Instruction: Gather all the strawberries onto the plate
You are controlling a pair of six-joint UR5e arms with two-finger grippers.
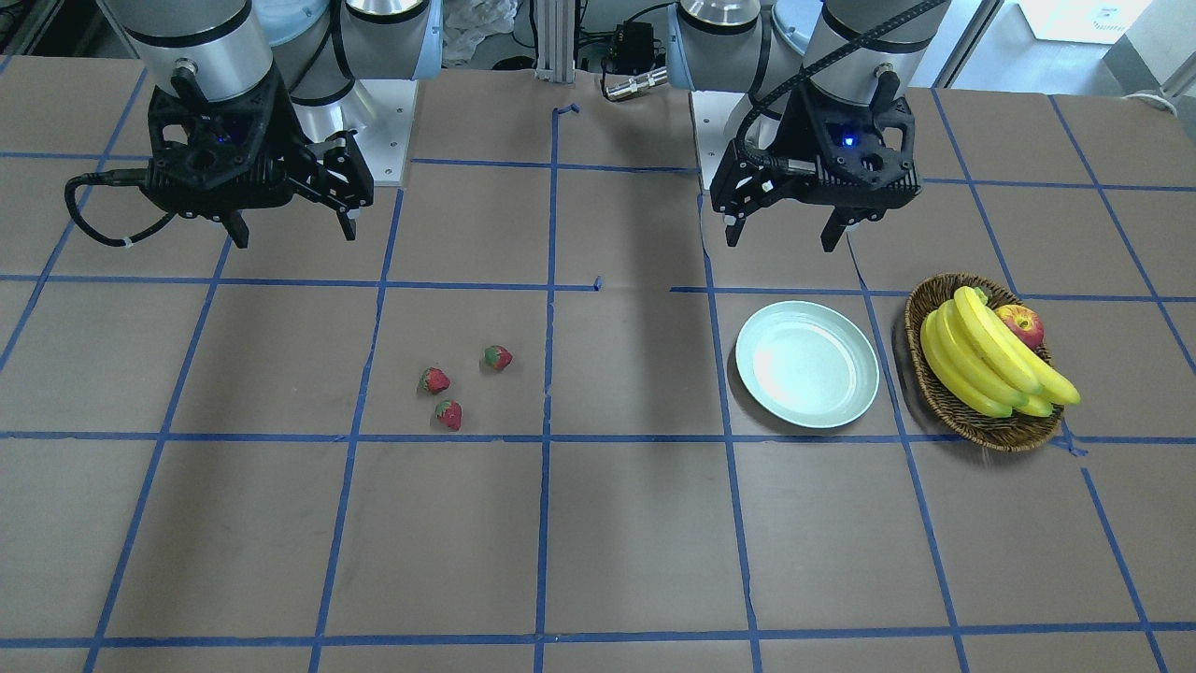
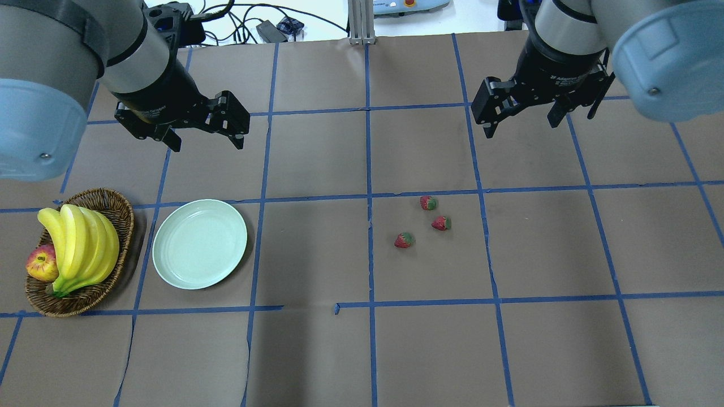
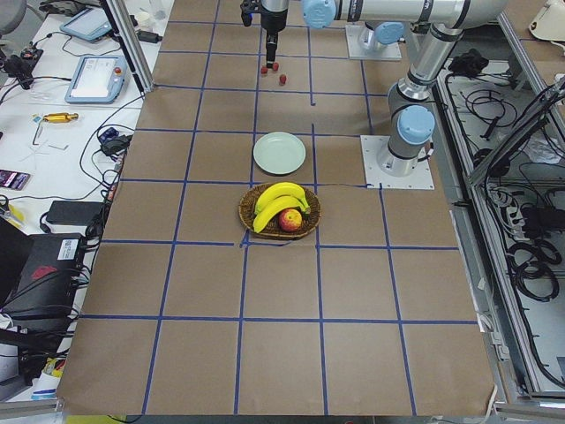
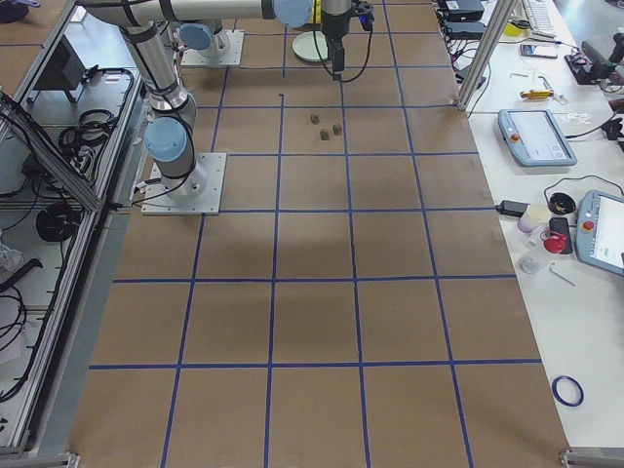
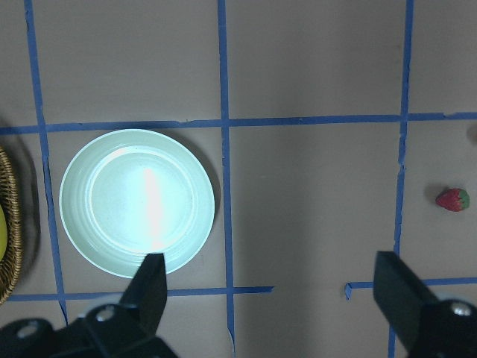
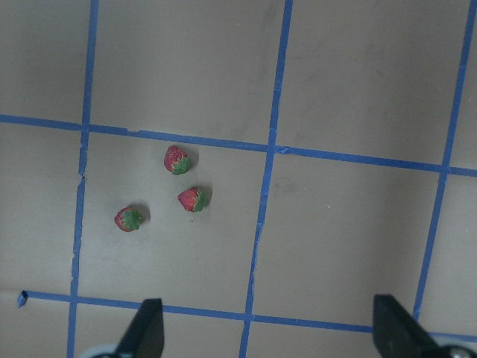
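All 3 strawberries [image 2: 429, 202] lie loose in a small cluster on the tabletop [image 2: 317, 254], on the right arm's side and a little inward of the right tool [image 2: 520, 125], so that arm looks the nearer one to pick. The 1 plate [image 2: 199, 243], bare, sits well apart from them near the left tool [image 2: 206, 142]. Both tools hang wide open, gripping nothing. Beside the plate is 1 wicker basket [image 2: 127, 215] with bananas [image 2: 85, 243] and 1 apple [image 2: 41, 264].

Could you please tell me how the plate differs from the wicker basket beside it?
The plate is smooth, glossy and pale mint green; the wicker basket is brown and woven. The plate holds nothing; the wicker basket holds bananas and an apple. Both rest side by side on the robot's left.
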